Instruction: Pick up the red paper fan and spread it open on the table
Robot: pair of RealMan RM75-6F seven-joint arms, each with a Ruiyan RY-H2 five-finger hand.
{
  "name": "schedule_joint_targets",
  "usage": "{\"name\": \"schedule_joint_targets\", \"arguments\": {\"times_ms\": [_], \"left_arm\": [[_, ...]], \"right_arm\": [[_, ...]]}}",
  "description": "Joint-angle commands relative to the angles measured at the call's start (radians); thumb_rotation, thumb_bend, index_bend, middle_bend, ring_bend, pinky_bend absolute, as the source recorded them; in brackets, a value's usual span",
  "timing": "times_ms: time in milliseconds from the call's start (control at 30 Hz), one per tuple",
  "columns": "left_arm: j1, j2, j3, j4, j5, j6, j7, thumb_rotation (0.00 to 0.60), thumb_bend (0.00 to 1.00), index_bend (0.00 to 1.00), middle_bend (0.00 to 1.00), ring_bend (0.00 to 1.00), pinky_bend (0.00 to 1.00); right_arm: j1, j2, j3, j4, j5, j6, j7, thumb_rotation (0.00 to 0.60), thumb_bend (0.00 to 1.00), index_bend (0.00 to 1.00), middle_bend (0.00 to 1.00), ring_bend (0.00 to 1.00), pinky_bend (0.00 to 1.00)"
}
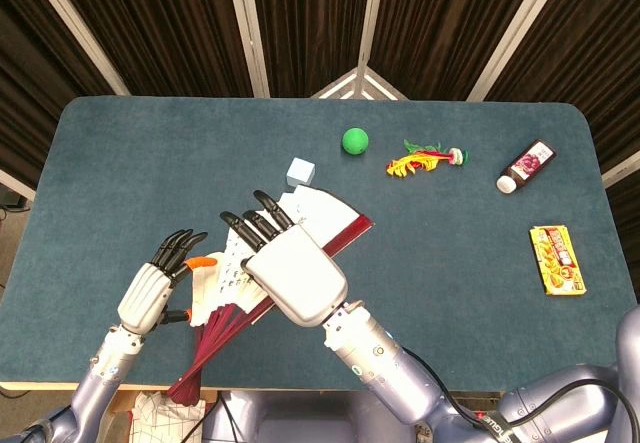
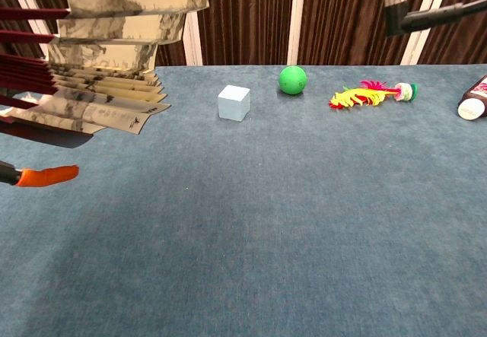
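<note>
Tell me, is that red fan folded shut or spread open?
Partly spread. The fan shows several separate pleats and red ribs fanned apart, held above the table by the right hand.

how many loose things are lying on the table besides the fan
5: a pale blue cube near the middle, a green ball behind it, a feathered shuttlecock right of the ball, a dark bottle on its side further right, and a yellow snack packet near the right edge. The fan may hide more.

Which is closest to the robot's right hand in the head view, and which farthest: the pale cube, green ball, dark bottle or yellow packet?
From the right hand:
1. Pale cube, just beyond the fingertips.
2. Green ball, farther back, near the middle.
3. Dark bottle and yellow packet, both far right; too close to call.
</note>
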Motion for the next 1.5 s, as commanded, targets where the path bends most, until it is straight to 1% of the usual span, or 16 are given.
{"name": "schedule_joint_targets", "arguments": {"times_ms": [33,100,200,433,600,767,933,1100,1300,1500], "left_arm": [[-0.01,-0.017,-0.006,0.021,-0.006,0.002,0.009,0.6,0.34,0.39,0.12,0.0,0.05],[-0.013,-0.027,-0.012,0.033,-0.011,0.009,0.013,0.6,0.39,0.43,0.15,0.0,0.07],[-0.014,-0.042,-0.017,0.05,-0.017,0.026,-0.001,0.6,0.46,0.48,0.18,0.0,0.08],[-0.018,-0.048,-0.023,0.076,-0.025,0.05,0.004,0.6,0.51,0.56,0.24,0.0,0.11],[-0.022,-0.049,-0.034,0.1,-0.037,0.06,0.01,0.6,0.51,0.57,0.26,0.0,0.11],[-0.028,-0.048,-0.041,0.133,-0.057,0.055,0.005,0.6,0.51,0.57,0.27,0.0,0.11],[-0.031,-0.051,-0.056,0.189,-0.069,0.08,-0.008,0.6,0.51,0.57,0.27,0.0,0.11],[-0.041,-0.051,-0.073,0.243,-0.068,0.118,-0.027,0.6,0.51,0.57,0.27,0.0,0.11],[-0.055,-0.061,-0.09,0.309,-0.05,0.186,0.003,0.6,0.51,0.57,0.27,0.0,0.11],[-0.066,-0.079,-0.096,0.362,-0.046,0.22,0.044,0.6,0.51,0.57,0.27,0.0,0.11]], "right_arm": [[0.001,-0.002,-0.004,0.0,-0.005,0.004,0.003,0.6,0.38,0.85,0.18,0.21,0.09],[0.0,-0.001,-0.008,0.0,-0.01,0.005,0.007,0.6,0.38,0.85,0.18,0.21,0.09],[-0.007,0.006,-0.016,0.0,-0.016,0.01,0.014,0.6,0.38,0.85,0.18,0.21,0.09],[-0.036,0.046,-0.031,0.0,-0.016,0.019,0.038,0.6,0.38,0.85,0.18,0.21,0.09],[-0.071,0.098,-0.042,0.0,-0.015,0.015,0.073,0.6,0.38,0.85,0.18,0.21,0.09],[-0.112,0.156,-0.045,0.0,-0.021,-0.005,0.143,0.6,0.38,0.86,0.18,0.21,0.09],[-0.153,0.218,-0.064,0.003,-0.046,-0.009,0.168,0.6,0.38,0.86,0.18,0.21,0.09],[-0.199,0.242,-0.084,0.045,-0.094,-0.025,0.245,0.6,0.38,0.86,0.18,0.21,0.09],[-0.242,0.254,-0.103,0.106,-0.142,-0.052,0.33,0.6,0.38,0.86,0.18,0.21,0.09],[-0.27,0.225,-0.128,0.181,-0.199,-0.072,0.387,0.6,0.38,0.86,0.18,0.21,0.09]]}}
